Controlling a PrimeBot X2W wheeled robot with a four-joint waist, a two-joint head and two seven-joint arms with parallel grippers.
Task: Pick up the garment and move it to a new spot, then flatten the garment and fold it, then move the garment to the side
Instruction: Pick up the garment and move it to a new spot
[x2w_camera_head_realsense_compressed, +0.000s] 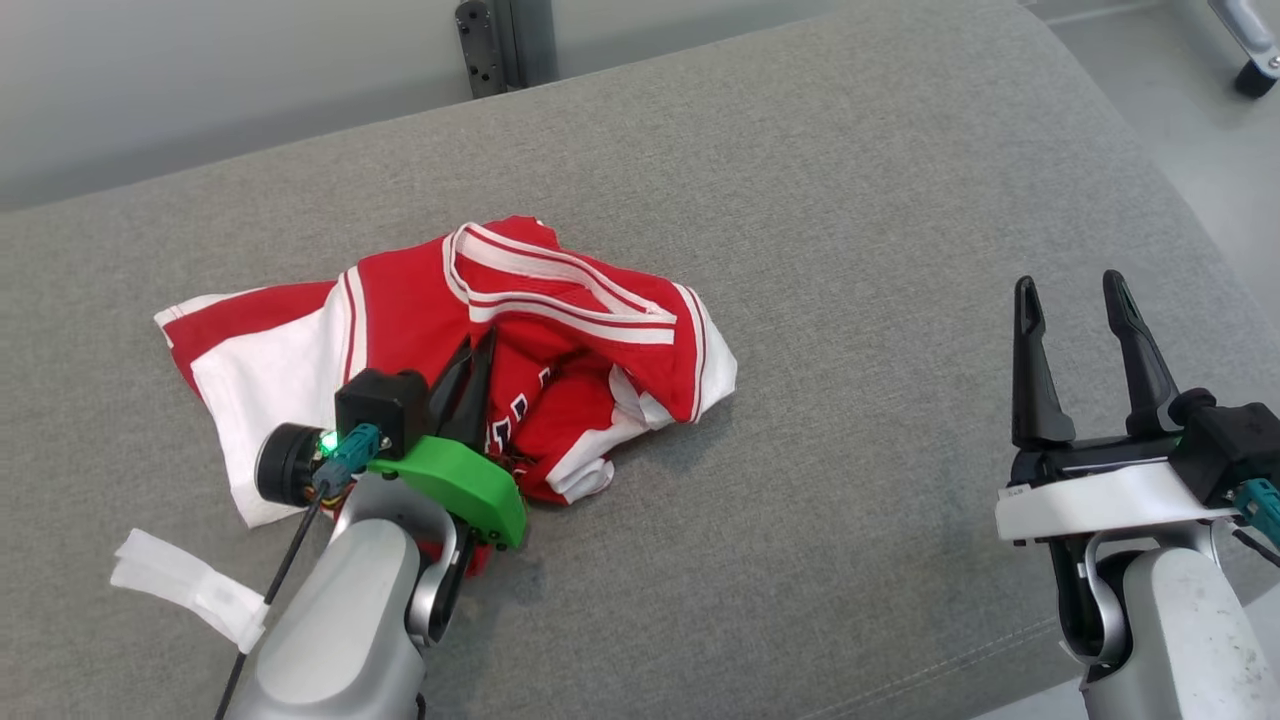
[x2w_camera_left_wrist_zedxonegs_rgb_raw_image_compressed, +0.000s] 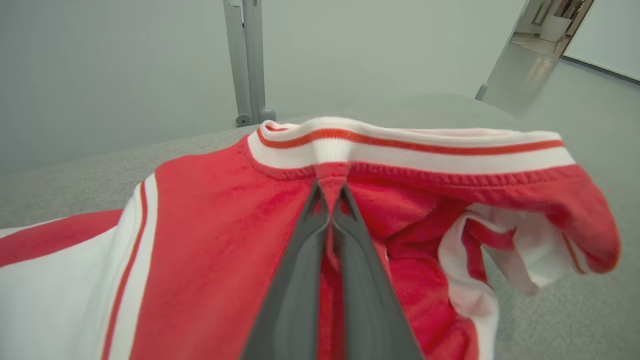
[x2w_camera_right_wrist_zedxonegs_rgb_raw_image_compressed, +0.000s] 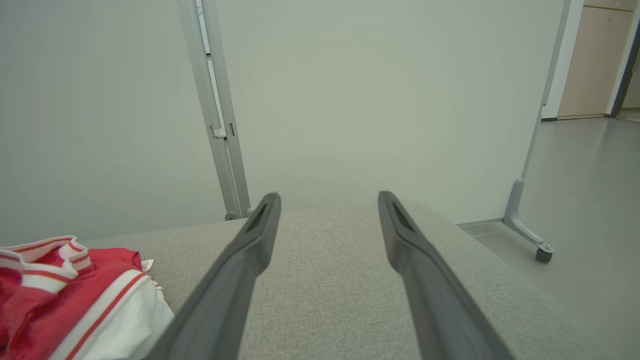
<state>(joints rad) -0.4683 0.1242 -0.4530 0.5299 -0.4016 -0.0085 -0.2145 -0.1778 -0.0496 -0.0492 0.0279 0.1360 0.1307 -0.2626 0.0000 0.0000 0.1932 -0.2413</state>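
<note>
On grey fabric worktop (x2w_camera_head_realsense_compressed: 850, 250): red-and-white garment (x2w_camera_head_realsense_compressed: 400, 320), crumpled, neither flattened nor folded. Striped rib trim (x2w_camera_head_realsense_compressed: 560, 275) bunched along garment's far side; white panel spread flat at garment's left end.

Mid-garment: left gripper (x2w_camera_head_realsense_compressed: 478, 350), fingers pressed together, pinching a red fold just under the rib trim. Confirmed from left wrist view: left gripper (x2w_camera_left_wrist_zedxonegs_rgb_raw_image_compressed: 330, 195) clamped on garment (x2w_camera_left_wrist_zedxonegs_rgb_raw_image_compressed: 215, 240), cloth squeezed between the tips, trim (x2w_camera_left_wrist_zedxonegs_rgb_raw_image_compressed: 400, 150) standing up right behind them.

Well right of garment, clear of it: right gripper (x2w_camera_head_realsense_compressed: 1070, 290), fingers spread wide, nothing between them. Same from right wrist view: right gripper (x2w_camera_right_wrist_zedxonegs_rgb_raw_image_compressed: 328, 197) over bare fabric, garment (x2w_camera_right_wrist_zedxonegs_rgb_raw_image_compressed: 75, 295) at lower left.

Near garment's front-left corner: white strip (x2w_camera_head_realsense_compressed: 185, 585) on worktop, beside left forearm.

Beyond garment, behind worktop: grey metal post (x2w_camera_head_realsense_compressed: 500, 40).
</note>
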